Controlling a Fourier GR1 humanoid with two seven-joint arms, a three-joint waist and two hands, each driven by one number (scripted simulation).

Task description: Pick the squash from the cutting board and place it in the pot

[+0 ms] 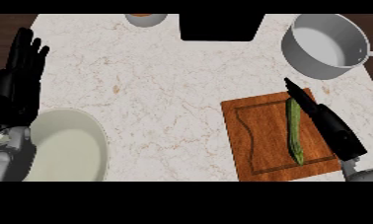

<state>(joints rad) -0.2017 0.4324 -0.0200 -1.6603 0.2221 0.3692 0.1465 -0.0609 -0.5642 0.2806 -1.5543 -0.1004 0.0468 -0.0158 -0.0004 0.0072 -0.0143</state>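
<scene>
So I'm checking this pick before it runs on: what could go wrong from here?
The right hand lies flat beside the squash with straight fingers, so closing may push the thin squash across the cutting board instead of catching it. The pot sits at the counter's far right corner, so a long squash might catch its rim and tip out rather than drop in.

A green squash (294,131) is seen lying lengthwise on the cutting board (255,141) at lower right, flanked by the right hand (328,119), fingers straight; the pot (324,45) is placed at upper right.
</scene>
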